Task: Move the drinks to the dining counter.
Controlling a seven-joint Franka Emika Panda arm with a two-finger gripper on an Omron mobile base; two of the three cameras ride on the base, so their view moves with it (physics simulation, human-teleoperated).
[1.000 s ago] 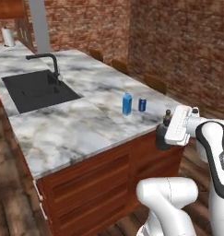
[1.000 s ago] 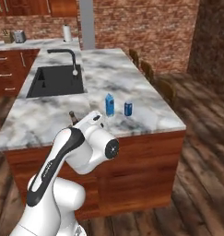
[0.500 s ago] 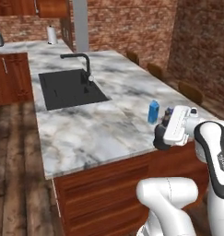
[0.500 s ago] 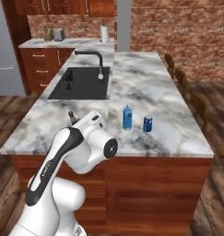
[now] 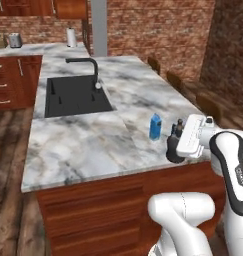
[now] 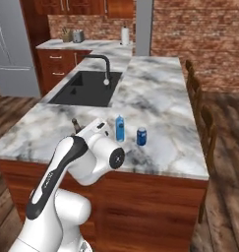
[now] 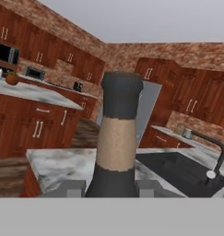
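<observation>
— What's different from a second ago?

— Mostly the viewpoint. The whole scene has slid across both base views, so the base has driven; the sink (image 5: 75, 95) and faucet (image 5: 88, 67) now sit more squarely ahead. The carton (image 5: 155, 126) and the can (image 6: 141, 136) haven't shifted on the counter (image 5: 93, 145); they only look moved because the cameras did.

— And the pincer (image 7: 108, 186)?

— Clamped on the black bottle (image 7: 117, 138), same as before. In the hand view the bottle's neck rises straight up between the two fingertips (image 7: 69, 188), filling the middle of the picture. From the left base view the bottle (image 5: 176, 142) hangs at the counter's near edge, just beside the carton.

— So where does the task stand?

— Two drinks already stand on the dining counter, close together near its front. The black bottle is held, not yet set down. I'd judge the carry is nearly over: the arm is at the counter and the next step is lowering the bottle onto the marble by the other two.

— Any risk?

— Bumping the carton, since the bottle is so near it.
</observation>
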